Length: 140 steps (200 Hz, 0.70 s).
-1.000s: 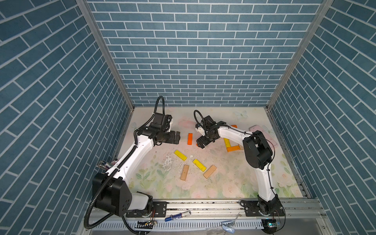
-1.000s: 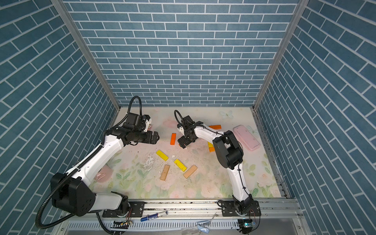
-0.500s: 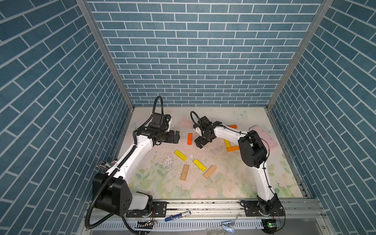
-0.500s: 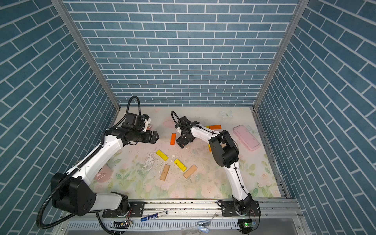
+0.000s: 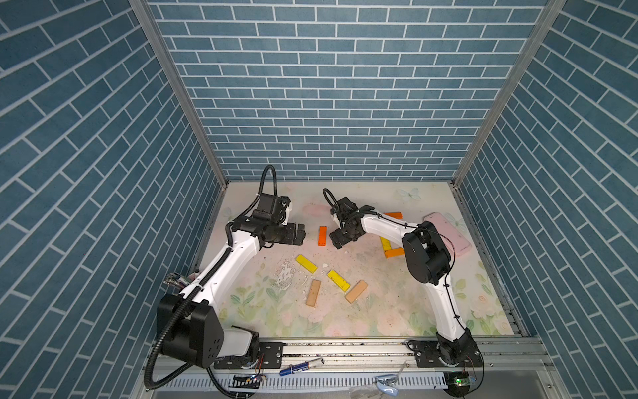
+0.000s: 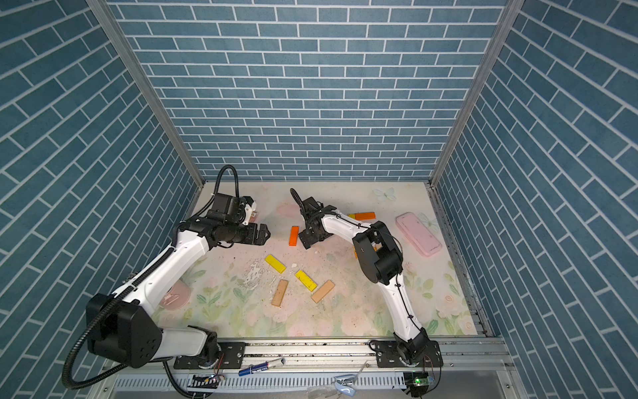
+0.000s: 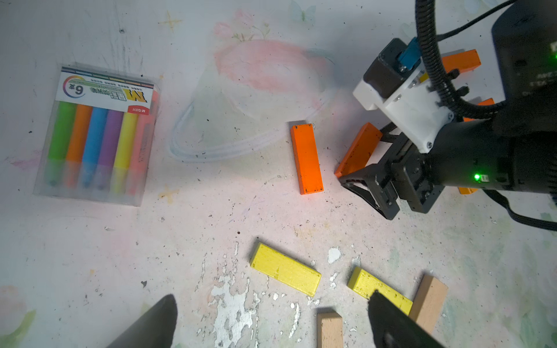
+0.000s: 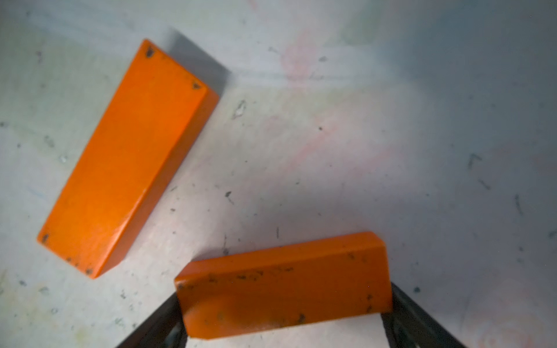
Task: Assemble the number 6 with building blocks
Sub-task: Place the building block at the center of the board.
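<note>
Across the right gripper (image 8: 284,304), orange block (image 8: 283,280) spans lengthwise.

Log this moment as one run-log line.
left gripper: open, empty | right gripper: clamped endwise on orange block | second orange block: flat alongside, apart

Walls with a blue-green brick pattern close the space on three sides: the back wall (image 5: 331,86) at 12 o'clock, one side wall (image 5: 86,155) at 9 o'clock and the other side wall (image 5: 569,155) at 3 o'clock. The bricks have thin white joints. Bare aluminium posts (image 5: 179,93) stand in the far corners, at about 11 and 1 o'clock.

The floor mat (image 5: 379,311) is pale, printed with pastel flowers and green leaves, and with a butterfly (image 5: 409,195) near 1 o'clock. Close to the middle there is a worn patch (image 5: 286,276) where the print flakes off white, with dark specks around it. At 6 o'clock an aluminium rail (image 5: 345,349) closes the front edge.

The light is soft and even, and the shadows are faint.
</note>
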Available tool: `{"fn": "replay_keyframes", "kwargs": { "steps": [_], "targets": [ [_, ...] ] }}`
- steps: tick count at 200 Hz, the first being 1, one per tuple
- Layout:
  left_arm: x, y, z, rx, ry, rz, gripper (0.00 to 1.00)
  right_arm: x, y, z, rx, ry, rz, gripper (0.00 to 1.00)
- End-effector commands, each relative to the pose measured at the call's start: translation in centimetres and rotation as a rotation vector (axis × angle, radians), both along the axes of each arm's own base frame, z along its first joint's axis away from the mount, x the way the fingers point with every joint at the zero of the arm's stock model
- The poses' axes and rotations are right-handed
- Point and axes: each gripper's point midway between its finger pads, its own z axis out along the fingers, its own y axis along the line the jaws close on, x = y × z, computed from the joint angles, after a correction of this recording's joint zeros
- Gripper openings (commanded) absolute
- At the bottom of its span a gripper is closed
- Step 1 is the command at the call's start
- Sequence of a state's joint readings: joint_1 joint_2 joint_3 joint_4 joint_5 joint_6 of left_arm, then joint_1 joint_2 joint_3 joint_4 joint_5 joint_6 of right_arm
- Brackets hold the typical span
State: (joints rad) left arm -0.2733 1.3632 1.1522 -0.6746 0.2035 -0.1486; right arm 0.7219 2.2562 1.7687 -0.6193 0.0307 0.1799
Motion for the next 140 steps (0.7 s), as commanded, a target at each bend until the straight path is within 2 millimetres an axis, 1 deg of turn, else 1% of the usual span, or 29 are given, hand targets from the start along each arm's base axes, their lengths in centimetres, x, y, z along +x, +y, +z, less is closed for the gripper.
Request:
{"fn": "replay_keyframes", "kwargs": {
  "steps": [1,8,21,34,42,67,96,113,140],
  "targets": [
    [0.0,0.3,0.5,-0.015,-0.018,0.023,0.99,1.7,-0.6,0.7,0.028,-0.019,-0.252,0.86],
    [0.0,0.3,0.5,-0.018,-0.017,0.025,0.99,2.1,-0.7,0.9,0.031,-0.025,-0.301,0.85],
    [-0.1,0.2,0.4,-0.027,-0.012,0.025,0.99,2.8,-1.5,1.1,0.013,-0.037,-0.424,0.85],
    [-0.1,0.0,0.5,-0.037,-0.013,0.021,0.99,3.4,-2.2,1.1,-0.008,-0.054,-0.515,0.86],
    [-0.2,0.0,0.5,-0.038,-0.013,0.022,0.99,3.7,-2.2,1.1,-0.005,-0.057,-0.554,0.86],
    [-0.3,-0.1,0.5,-0.048,-0.014,0.021,0.99,4.8,-1.9,1.3,0.011,-0.073,-0.610,0.87],
    [-0.3,-0.1,0.5,-0.047,-0.016,0.022,0.99,5.6,-1.3,1.0,0.035,-0.054,-0.653,0.87],
    [-0.3,-0.1,0.5,-0.050,-0.015,0.022,0.99,5.7,-1.0,0.7,0.050,-0.046,-0.671,0.87],
    [-0.3,0.0,0.5,-0.042,-0.016,0.023,0.99,5.4,-0.3,-0.4,0.067,-0.002,-0.673,0.87]
  ]
}}
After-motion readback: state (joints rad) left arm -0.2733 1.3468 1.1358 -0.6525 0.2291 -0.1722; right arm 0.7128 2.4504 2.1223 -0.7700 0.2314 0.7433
